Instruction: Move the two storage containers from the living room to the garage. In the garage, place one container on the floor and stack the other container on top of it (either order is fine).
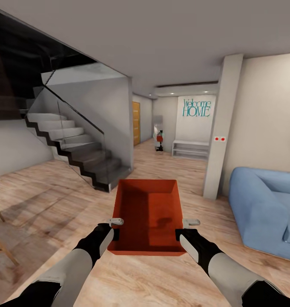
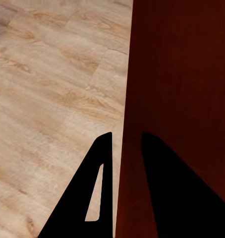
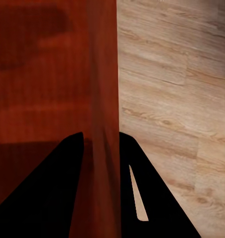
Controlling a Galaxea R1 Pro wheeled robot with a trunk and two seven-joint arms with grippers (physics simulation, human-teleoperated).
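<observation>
I hold one orange-red storage container (image 1: 148,215) up over the living room's wood plank floor (image 1: 47,200), open side up. My left gripper (image 1: 115,228) is clamped on its left wall, my right gripper (image 1: 184,229) on its right wall. A blue sofa (image 1: 264,209) sits to the right, stairs (image 1: 76,149) ahead left.

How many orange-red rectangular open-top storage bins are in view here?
1: the orange-red rectangular open-top storage bin is held above the wood floor, its side walls pinched by the left gripper and right gripper. A second may be out of frame.
</observation>
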